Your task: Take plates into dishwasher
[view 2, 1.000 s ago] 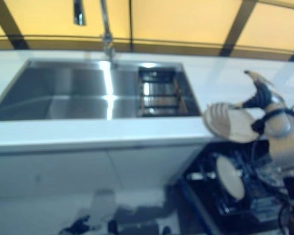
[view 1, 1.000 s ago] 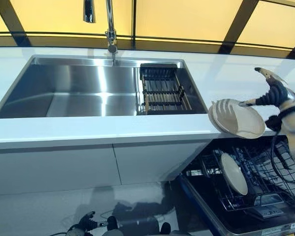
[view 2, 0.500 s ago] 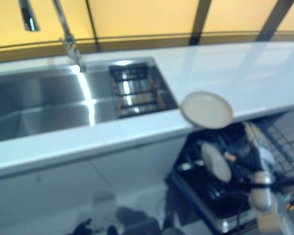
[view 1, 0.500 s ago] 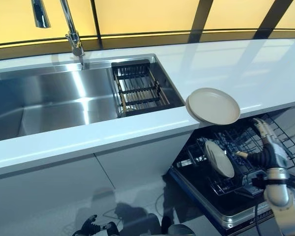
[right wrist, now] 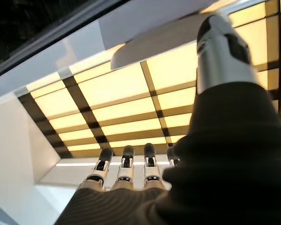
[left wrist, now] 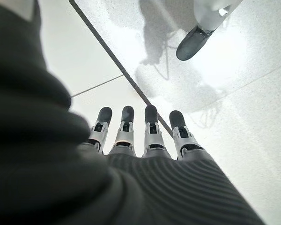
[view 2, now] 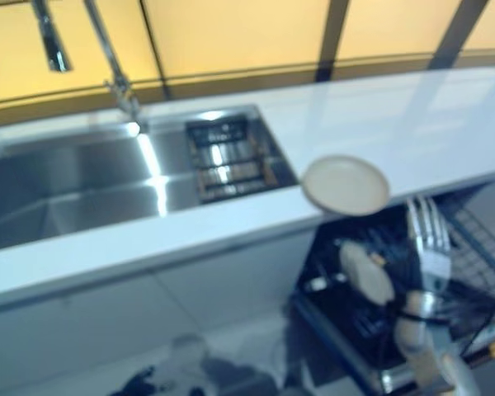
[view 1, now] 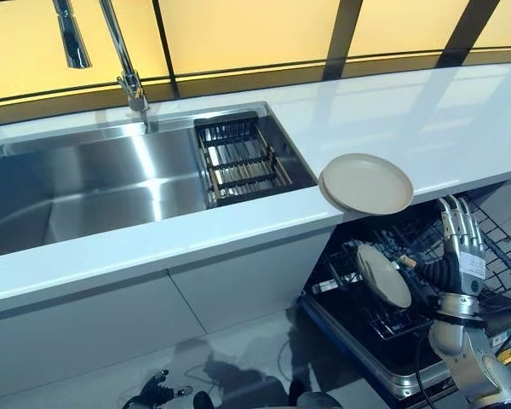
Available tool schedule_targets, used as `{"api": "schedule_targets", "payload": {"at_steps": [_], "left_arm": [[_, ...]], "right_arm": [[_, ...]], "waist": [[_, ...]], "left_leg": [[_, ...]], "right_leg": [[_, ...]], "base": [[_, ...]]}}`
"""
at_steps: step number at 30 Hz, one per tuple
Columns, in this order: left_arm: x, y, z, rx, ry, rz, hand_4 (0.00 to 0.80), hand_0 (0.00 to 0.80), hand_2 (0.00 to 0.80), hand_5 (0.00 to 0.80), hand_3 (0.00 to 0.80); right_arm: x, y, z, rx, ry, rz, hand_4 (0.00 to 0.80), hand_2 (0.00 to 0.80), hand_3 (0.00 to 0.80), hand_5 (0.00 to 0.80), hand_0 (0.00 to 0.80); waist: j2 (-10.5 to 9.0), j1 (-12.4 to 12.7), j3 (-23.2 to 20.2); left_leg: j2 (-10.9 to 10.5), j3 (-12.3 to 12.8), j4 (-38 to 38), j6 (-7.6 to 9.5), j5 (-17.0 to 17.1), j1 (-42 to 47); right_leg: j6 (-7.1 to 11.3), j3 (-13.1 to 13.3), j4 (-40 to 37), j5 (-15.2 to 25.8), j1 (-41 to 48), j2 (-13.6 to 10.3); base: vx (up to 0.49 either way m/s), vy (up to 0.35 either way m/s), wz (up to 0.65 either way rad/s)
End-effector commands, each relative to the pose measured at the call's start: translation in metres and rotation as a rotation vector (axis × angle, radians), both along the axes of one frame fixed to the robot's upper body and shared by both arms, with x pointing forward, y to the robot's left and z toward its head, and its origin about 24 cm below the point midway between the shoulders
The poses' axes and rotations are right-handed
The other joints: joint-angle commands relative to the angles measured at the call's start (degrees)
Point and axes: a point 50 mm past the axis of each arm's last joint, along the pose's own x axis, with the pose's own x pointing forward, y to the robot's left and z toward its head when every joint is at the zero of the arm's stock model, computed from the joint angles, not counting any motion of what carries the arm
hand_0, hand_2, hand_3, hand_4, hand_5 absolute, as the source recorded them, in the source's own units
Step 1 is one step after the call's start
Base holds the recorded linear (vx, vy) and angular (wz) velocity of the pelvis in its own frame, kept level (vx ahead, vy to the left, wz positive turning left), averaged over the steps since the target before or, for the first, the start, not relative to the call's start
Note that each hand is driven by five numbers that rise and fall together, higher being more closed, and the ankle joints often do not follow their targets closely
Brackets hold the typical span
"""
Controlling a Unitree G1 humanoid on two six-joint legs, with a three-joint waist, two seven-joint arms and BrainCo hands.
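A beige plate lies flat on the white counter, overhanging its front edge above the open dishwasher. In the right wrist view the plate's underside shows past the thumb. A second beige plate stands on edge in the pulled-out lower rack. My right hand is below counter level over that rack, open, fingers straight and pointing up, holding nothing and clear of both plates. Down near the floor my left hand hangs idle, its fingers straight.
A steel sink with a tall faucet is set in the counter, with a dark drainer rack in its right end. White cabinet fronts run under the counter, left of the open dishwasher door.
The whole view has shifted. My right hand left the plate on the counter edge, dropped below the counter beside the rack, and now points its fingers upward. The plate stayed on the counter.
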Motion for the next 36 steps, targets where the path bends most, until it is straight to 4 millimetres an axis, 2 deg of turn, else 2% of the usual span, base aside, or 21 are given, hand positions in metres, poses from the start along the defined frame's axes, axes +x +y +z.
{"api": "schedule_targets", "payload": {"at_steps": [1, 8, 25, 36], "left_arm": [[0.032, 0.008, 0.011, 0.026, -0.069, -0.04, 0.0, 0.0, 0.0, 0.0, 0.0], [0.035, 0.002, 0.01, 0.014, -0.061, -0.087, 0.0, 0.0, 0.0, 0.0, 0.0], [0.036, -0.016, 0.007, -0.027, -0.064, -0.155, 0.0, 0.0, 0.0, 0.0, 0.0], [0.035, -0.017, 0.008, -0.032, -0.067, -0.158, 0.0, 0.0, 0.0, 0.0, 0.0]], "right_arm": [[0.021, -0.003, 0.035, -0.048, -0.209, -0.029, 0.0, 0.0, 0.0, 0.0, 0.0], [0.026, -0.009, 0.04, -0.069, -0.246, -0.054, 0.0, 0.0, 0.0, 0.0, 0.0], [0.041, -0.006, 0.042, -0.179, -0.229, -0.029, 0.0, 0.0, 0.0, 0.0, 0.0], [0.044, -0.01, 0.048, -0.257, -0.201, -0.027, 0.0, 0.0, 0.0, 0.0, 0.0]], "waist": [[0.28, 2.8, 1.9], [1.56, 3.0, 2.3], [4.68, 4.0, 3.1], [4.5, 4.6, 3.5]], "left_leg": [[-2.1, -0.7, 6.6, 5.38, -10.8, 3.0], [-2.3, -1.9, 7.5, 4.86, -11.1, 2.2], [-2.8, -4.5, 6.6, 3.21, -9.7, 1.6], [-2.7, -5.2, 5.8, 2.69, -8.8, 1.4]], "right_leg": [[1.78, 3.8, 12.9, -6.5, -6.0, -1.2], [1.45, 3.7, 14.1, -7.1, -6.8, -2.0], [0.23, 1.9, 14.5, -8.3, -6.6, -2.8], [-0.06, 0.9, 13.8, -8.2, -6.0, -2.7]], "base": [[0.0, 0.0, 0.0], [0.0, 0.0, 0.0], [-0.002, -0.011, 0.06], [0.005, -0.007, 0.05]]}}
